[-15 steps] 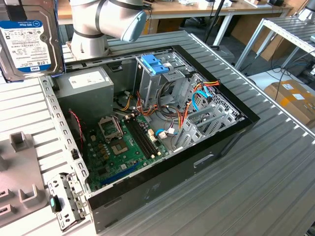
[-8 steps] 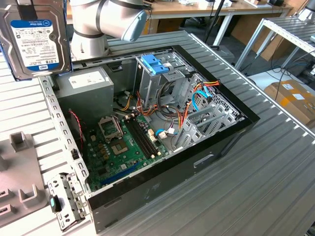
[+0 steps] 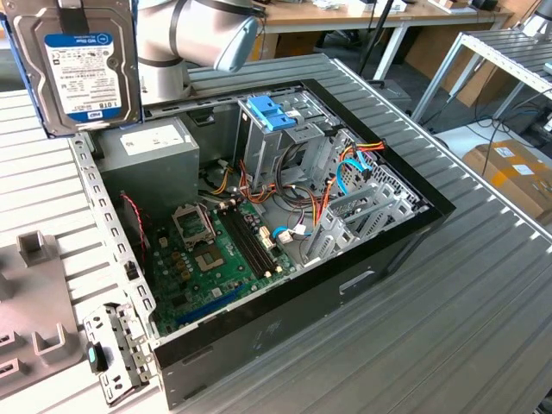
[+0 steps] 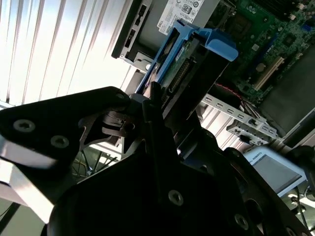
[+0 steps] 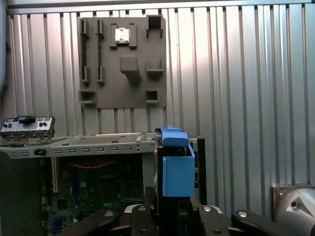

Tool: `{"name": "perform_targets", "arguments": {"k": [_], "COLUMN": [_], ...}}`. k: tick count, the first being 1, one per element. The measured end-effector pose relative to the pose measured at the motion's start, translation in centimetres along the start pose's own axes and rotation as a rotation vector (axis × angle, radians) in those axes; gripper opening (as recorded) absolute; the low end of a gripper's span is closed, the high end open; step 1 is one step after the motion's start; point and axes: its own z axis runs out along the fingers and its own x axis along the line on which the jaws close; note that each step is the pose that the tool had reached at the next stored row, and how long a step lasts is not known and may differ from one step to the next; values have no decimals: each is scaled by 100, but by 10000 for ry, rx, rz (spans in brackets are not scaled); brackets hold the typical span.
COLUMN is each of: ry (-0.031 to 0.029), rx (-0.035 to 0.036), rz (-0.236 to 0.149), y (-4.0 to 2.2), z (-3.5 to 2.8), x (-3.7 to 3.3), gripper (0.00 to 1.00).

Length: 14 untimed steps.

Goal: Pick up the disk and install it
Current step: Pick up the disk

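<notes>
The end effector (image 4: pixel 153 108) is clamped on the disk (image 3: pixel 82 73), which stands with its long axis upright above the table (image 3: pixel 483 328), near the case (image 3: pixel 285 319) corner beside the power supply (image 3: pixel 151 164). The drive cage (image 3: pixel 297 142) lies further inside.

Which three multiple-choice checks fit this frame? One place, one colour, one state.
1. Where is the disk?
A. Raised in the air, at the exterior view's left of the case
B. Seated in the drive cage
C. Flat on the grey tray

2. What colour is its carrier rail?
A. Red
B. Light blue
C. Yellow

3. How do the jaws stand?
A. Open, clear of the disk
B. Open around a cable
C. Shut on the disk

Answers:
1 A: the exterior view shows it aloft, resting on nothing.
2 B: both wrist views show light blue plastic.
3 C: the first wrist view shows the carrier clamped between them.
</notes>
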Motion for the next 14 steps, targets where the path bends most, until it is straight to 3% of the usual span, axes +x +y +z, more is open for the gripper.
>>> {"name": "perform_targets", "arguments": {"k": [14], "ry": [1], "rx": [0], "rz": [1], "y": [-392], "z": [2], "x": [-22], "gripper": [35]}}
